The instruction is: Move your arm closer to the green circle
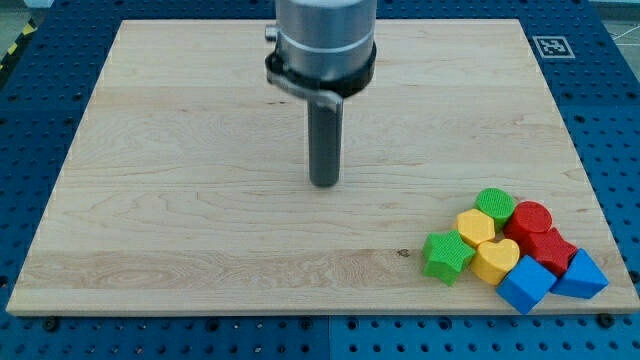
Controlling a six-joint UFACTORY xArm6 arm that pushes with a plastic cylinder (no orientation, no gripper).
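The arm has no jaws, only a dark rod holding nothing; my tip [323, 184] stands mid-board on the pale wooden surface [180, 200], well apart from the blocks. The green round block [494, 203] tops the cluster at the view's lower right, touching a yellow hexagonal block [476, 227] and a red round block [529, 216]. Best slide rightward and slightly down, stopping just short.

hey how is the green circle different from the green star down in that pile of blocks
The green circle is a round cylinder; the green star has points. The green circle sits at the pile's top edge, toward the view's top, touching a red block; the green star sits at the pile's left end, lower in the view. The green star lies somewhat nearer my tip, which touches neither. Both are the same green and rest on the wooden board.
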